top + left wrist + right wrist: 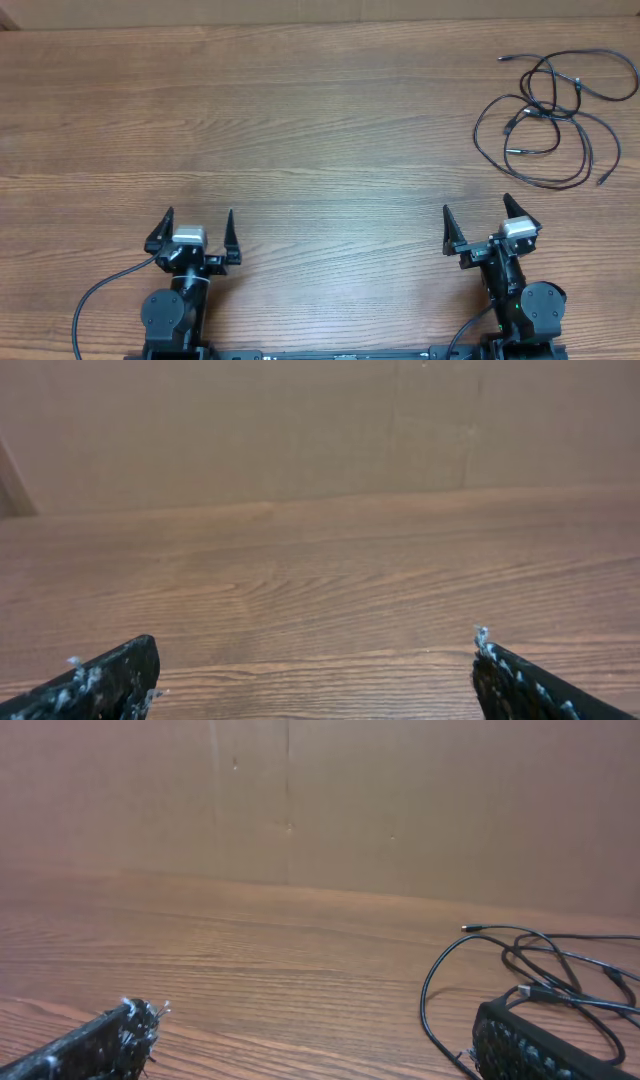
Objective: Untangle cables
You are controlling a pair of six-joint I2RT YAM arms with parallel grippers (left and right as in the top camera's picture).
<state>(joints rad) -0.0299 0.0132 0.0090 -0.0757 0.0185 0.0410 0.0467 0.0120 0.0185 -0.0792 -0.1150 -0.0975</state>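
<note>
Left end effector [199, 214]: fingers spread wide, nothing between them, sitting over the near left part of the desk [300, 120]. Left wrist view shows only bare wood grain between the two dark fingertips [120, 672], which carry whitish specks at the edges. A thick black lead [98, 291] curves off the left arm base; it is not one of the task's items.

Right end effector [477, 205]: also spread wide, gripping nothing, over the near right part of the desk and angled slightly left.

Cables [533, 111]: thin black cords in one loose tangle at the far right of the desk, lying flat. Several loops overlap and cross near the middle of the pile. One loose plug end [503, 59] sticks out toward the far left of the pile, and another end [601, 182] trails out at the near right. The pile is just ahead of the right end effector and much farther from the left one.

In the right wrist view the cords lie ahead on the right, beyond the right finger, with a silver-tipped plug [529, 990] just past that fingertip. No contact with either finger.

A brown cardboard wall [300, 430] stands along the far edge of the desk.
</note>
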